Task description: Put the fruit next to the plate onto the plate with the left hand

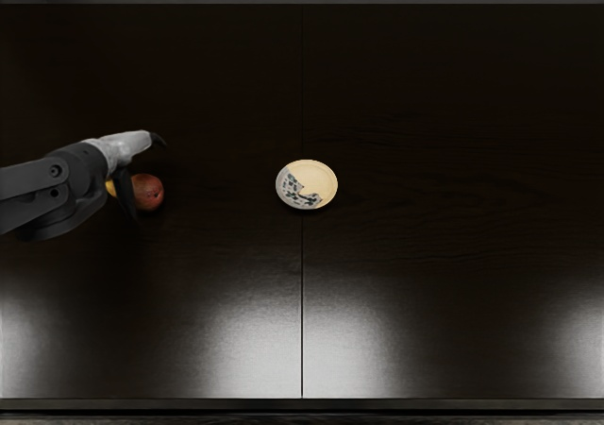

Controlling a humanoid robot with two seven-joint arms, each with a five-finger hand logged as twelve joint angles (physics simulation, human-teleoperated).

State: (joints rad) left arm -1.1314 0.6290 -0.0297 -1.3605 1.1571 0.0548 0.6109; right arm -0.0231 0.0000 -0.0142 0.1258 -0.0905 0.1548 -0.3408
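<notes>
A small reddish-brown fruit lies on the dark table well to the left of the plate. The plate is a small cream dish with a blue pattern, near the table's middle, and nothing lies on it. My left arm comes in from the left edge, and its grey wrist ends in a dark hand right at the fruit's upper left side. Part of the hand overlaps the fruit's left edge. The hand is nearly lost against the dark tabletop, so its grip cannot be made out. The right arm is out of view.
The table is dark and glossy, with a thin seam running down its middle under the plate. A small yellow patch shows behind the hand, left of the fruit.
</notes>
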